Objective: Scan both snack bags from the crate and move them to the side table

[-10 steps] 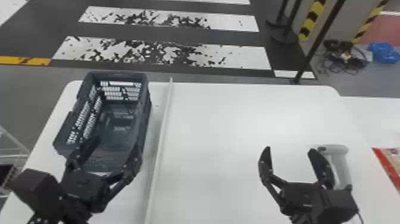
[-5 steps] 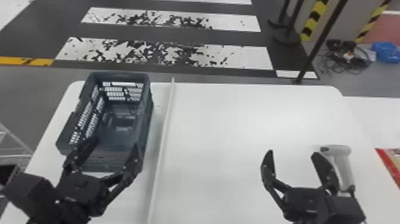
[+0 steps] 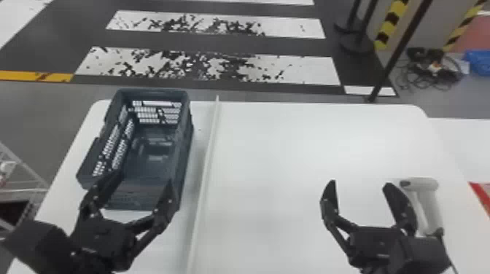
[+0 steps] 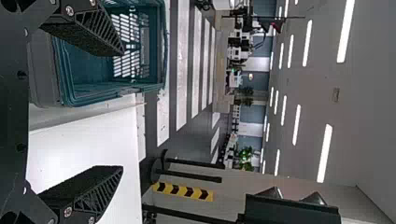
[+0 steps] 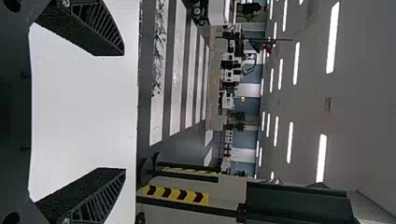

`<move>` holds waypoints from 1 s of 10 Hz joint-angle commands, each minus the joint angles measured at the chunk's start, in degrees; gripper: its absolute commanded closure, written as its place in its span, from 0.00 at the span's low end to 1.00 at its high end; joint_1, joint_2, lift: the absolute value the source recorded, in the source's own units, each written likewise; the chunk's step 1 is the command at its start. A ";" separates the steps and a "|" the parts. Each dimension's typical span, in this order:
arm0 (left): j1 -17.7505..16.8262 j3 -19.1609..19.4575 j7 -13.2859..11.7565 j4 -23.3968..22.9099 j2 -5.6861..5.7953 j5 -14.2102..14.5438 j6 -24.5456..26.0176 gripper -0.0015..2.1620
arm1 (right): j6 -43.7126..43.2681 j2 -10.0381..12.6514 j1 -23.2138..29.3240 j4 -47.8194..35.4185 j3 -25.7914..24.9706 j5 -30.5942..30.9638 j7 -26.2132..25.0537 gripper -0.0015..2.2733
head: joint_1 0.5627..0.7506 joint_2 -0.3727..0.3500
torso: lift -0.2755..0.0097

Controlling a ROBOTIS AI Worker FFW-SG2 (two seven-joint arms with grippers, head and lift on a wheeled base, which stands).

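Left hand (image 3: pixel 144 179), right hand (image 3: pixel 361 183): spread wide, empty; lattice-sided crate (image 3: pixel 185 138), probably plastic.

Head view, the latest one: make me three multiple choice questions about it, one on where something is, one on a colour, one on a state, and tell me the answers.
1. Where is the crate?
A) right of the white strip
B) left of the strip
C) astride the strip

2. What colour is the handheld scanner?
A) red
B) green
C) pale grey

3. How is the right claw?
A) open
B) shut on the crate
C) shut on the scanner

Answers:
1 B, the whole crate lies on the strip's left side.
2 C, its head and handle are both pale grey.
3 A, its fingers stand wide apart with nothing between them.
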 commanded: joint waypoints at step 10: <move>0.03 -0.08 0.17 -0.30 0.24 0.25 -0.37 0.06 | 0.00 0.44 0.19 -0.16 0.80 0.70 -0.79 0.02 | 0.70 0.49 | 0.70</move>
